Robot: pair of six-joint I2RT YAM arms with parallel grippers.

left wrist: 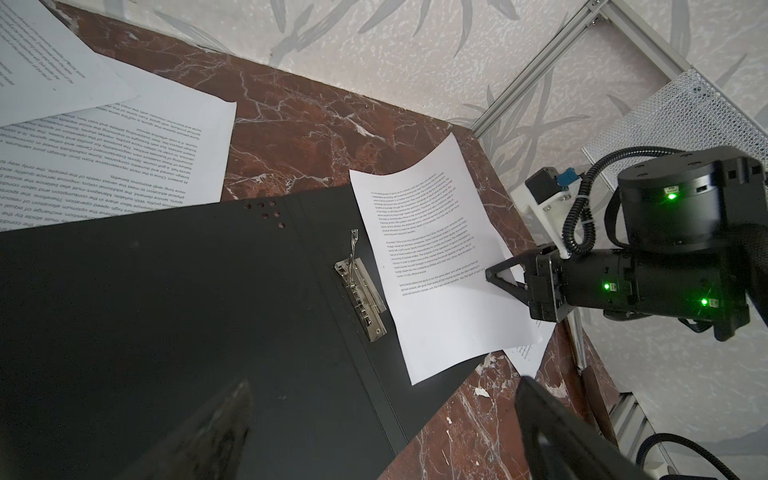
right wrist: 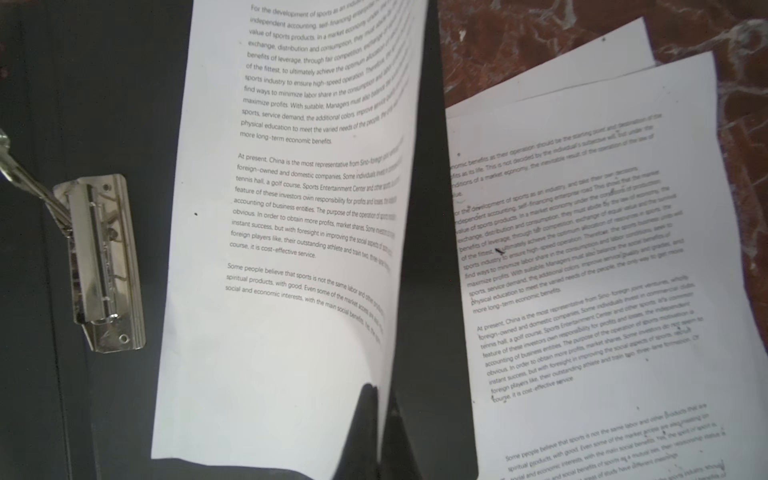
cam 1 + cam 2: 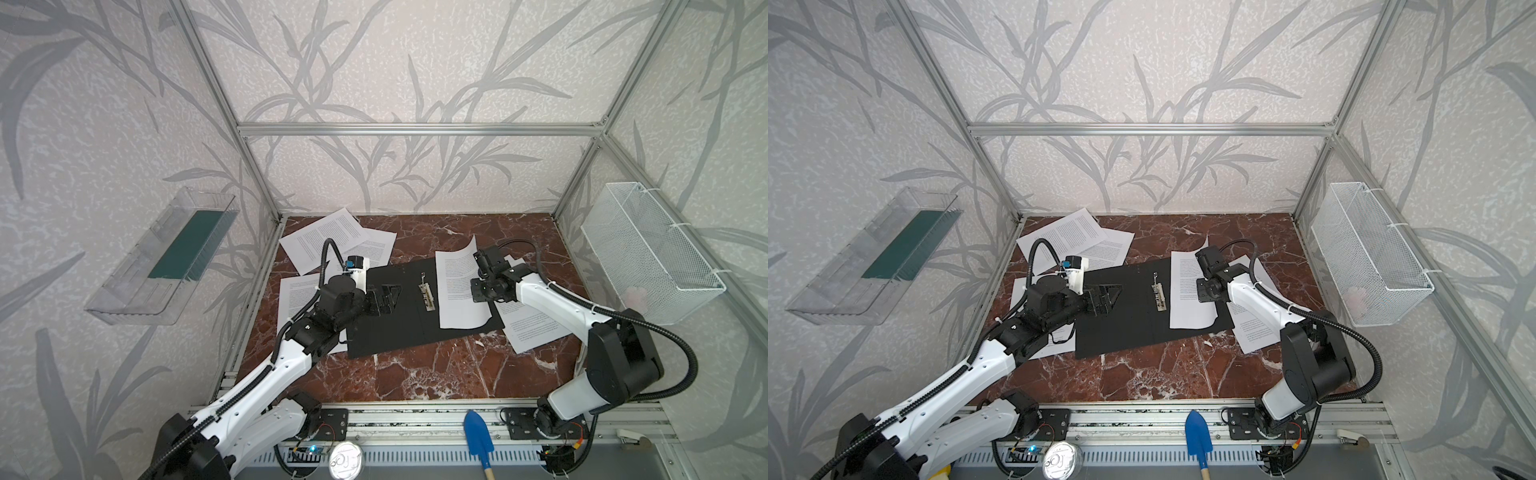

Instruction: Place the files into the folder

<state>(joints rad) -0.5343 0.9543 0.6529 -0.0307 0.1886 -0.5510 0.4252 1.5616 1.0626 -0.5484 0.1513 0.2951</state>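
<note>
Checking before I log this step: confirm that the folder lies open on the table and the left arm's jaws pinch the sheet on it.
Wrong arm. The folder lies open on the table, but it is the right gripper that pinches the sheet on it, jaws shut, as the left wrist view shows.

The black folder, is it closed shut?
No, the folder lies open flat on the table, with its metal clip showing in the middle.
</note>
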